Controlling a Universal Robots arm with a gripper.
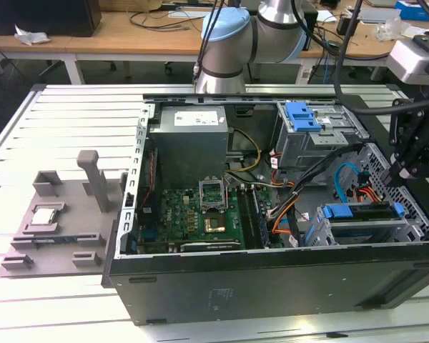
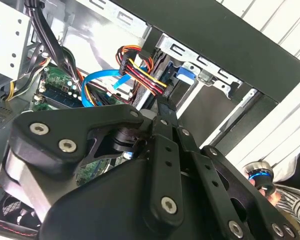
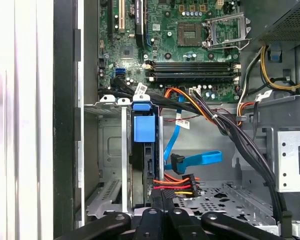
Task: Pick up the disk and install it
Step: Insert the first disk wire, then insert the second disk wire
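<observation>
On the exterior view's left, a grey fixture (image 1: 64, 236) is keeping the chip (image 1: 44, 216) squared in its pocket. At centre, the case (image 1: 272, 279) is lying open (side panel off) for access from above. Toward the right, the disk (image 1: 361, 209) is sitting edge-up in its cage (image 1: 357, 230), blue bracket guiding it. The gripper (image 1: 400, 171) is hanging just above, fingers drawn together, gripping nothing.

Matt black metal case (image 1: 272, 286), blue plastic bracket (image 3: 143, 128).
</observation>
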